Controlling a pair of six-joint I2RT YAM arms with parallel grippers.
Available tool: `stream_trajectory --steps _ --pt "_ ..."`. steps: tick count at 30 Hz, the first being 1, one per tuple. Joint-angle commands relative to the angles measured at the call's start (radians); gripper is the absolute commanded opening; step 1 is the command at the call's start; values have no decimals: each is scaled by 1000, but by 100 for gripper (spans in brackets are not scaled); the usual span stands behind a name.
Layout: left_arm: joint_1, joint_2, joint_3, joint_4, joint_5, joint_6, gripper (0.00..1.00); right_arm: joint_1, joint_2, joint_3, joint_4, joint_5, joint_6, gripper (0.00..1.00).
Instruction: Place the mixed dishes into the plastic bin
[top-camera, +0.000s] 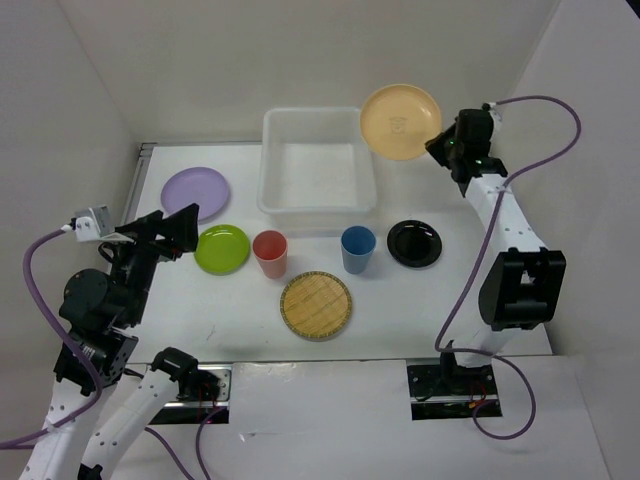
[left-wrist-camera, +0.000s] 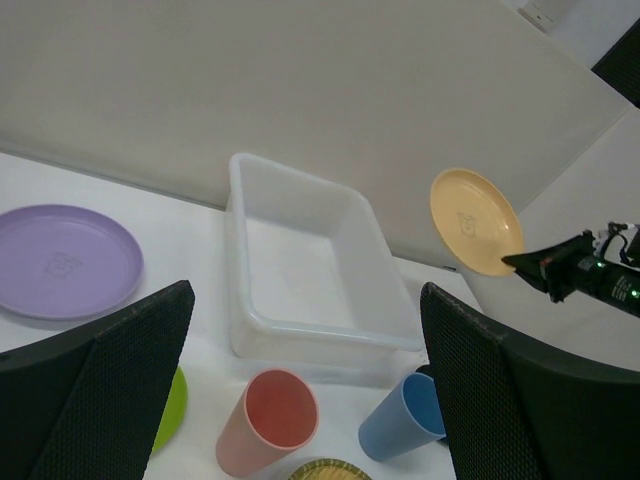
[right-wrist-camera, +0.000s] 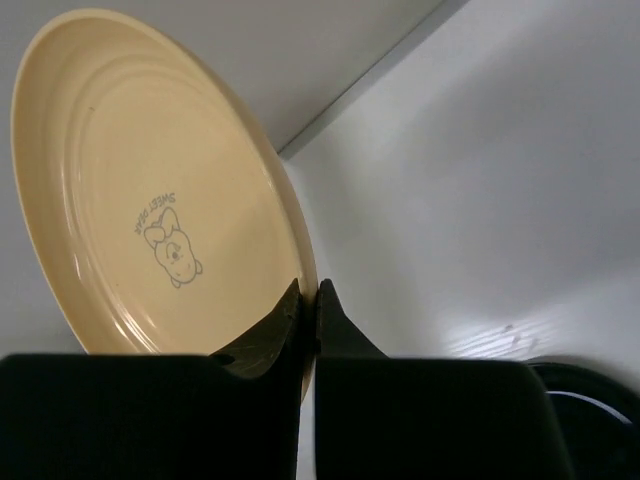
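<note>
The right gripper (top-camera: 437, 143) is clenched on the rim of the orange plate (top-camera: 401, 121), holding it tilted in the air at the far right corner of the plastic bin (top-camera: 312, 112). The wrist view shows both fingers pinching the plate's edge, its printed face turned toward the bin. The bin sits on the white surface (top-camera: 430, 300) with nothing visible inside it. The lilac plate (top-camera: 195, 192) lies to the bin's left. The lime green plate (top-camera: 222, 248), red cup (top-camera: 270, 252), blue cup (top-camera: 357, 248) and black plate (top-camera: 414, 243) line up from left to right in front of the bin. The woven tan plate (top-camera: 316, 305) lies nearer still, in front of the two upright cups. The left gripper (top-camera: 185, 230) hangs released, jaws spread wide, left of the bin above the lime green plate's edge.
</note>
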Motion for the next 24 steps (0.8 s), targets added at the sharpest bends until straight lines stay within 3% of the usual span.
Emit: stream_trajectory --steps 1,5,9,19,24 --pt "5 -3 43 11 37 -14 100 94 -9 65 8 -7 7 0" --pt "5 -3 43 2 66 -24 100 282 115 206 -50 50 -15 0" --pt "5 -3 53 -19 75 -34 100 381 241 361 -94 113 -15 0" --pt "5 -3 63 -39 75 -34 100 447 615 775 -266 216 -55 0" --pt "5 -3 63 -39 75 -34 100 447 791 1080 -418 259 -78 0"
